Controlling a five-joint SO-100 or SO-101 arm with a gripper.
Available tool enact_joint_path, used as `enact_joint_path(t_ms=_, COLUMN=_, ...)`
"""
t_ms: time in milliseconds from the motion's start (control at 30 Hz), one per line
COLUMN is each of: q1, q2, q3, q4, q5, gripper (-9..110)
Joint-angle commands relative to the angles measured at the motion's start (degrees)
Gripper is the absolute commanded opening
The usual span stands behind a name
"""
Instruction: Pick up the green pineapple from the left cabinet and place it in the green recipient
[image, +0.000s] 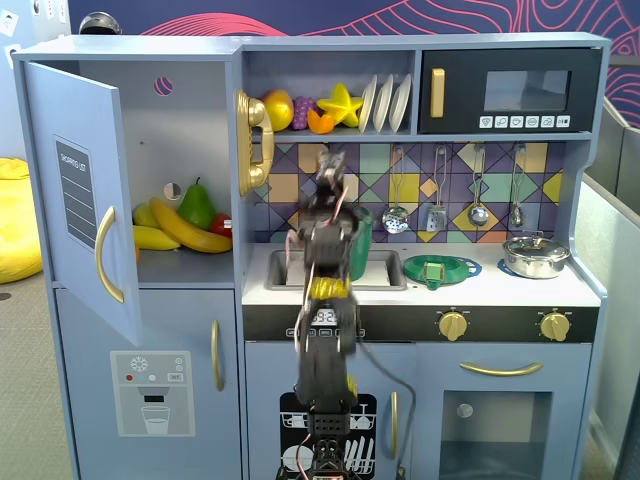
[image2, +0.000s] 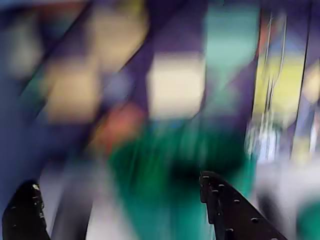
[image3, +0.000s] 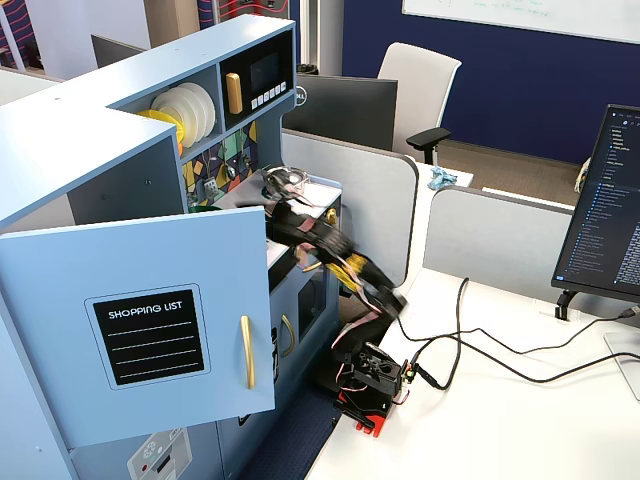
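The left cabinet (image: 180, 130) is pale blue and its door (image: 75, 190) with the gold handle and dark list panel stands wide open; the door also shows in the other fixed view (image3: 150, 320). On its shelf I see bananas (image: 185, 228) and a dark-green pear (image: 197, 205), but no green pineapple. The green recipient (image: 362, 240) stands at the sink, partly behind my arm, and is a green blur in the wrist view (image2: 165, 175). My gripper (image2: 119, 182) is open and empty, raised before the tiled back wall above the sink (image: 330, 170). My moving arm and the wrist view are motion-blurred.
A flat green strainer dish (image: 437, 268) and a steel pot (image: 535, 255) sit on the counter right of the sink (image: 385, 272). Utensils hang on the back wall (image: 478, 200). A shelf above holds toy fruit (image: 310, 108) and plates. The microwave (image: 510, 92) is at the upper right.
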Motion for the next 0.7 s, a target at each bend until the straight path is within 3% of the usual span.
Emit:
enact_joint_path(t_ms=0, q1=-0.7, q2=23.6, q3=16.0, q4=11.8, q5=-1.6, gripper=32)
enact_joint_path(t_ms=233, q1=1.5, q2=36.6, q3=38.4, q4=34.0, q5=4.8, gripper=29)
enact_joint_path(t_ms=533, q1=0.8, q2=44.0, q3=62.8, q4=41.2, q5=10.8, gripper=16)
enact_joint_path(t_ms=667, q1=2.3, q2=44.0, q3=69.1, q4=41.4, q5=4.9, gripper=14)
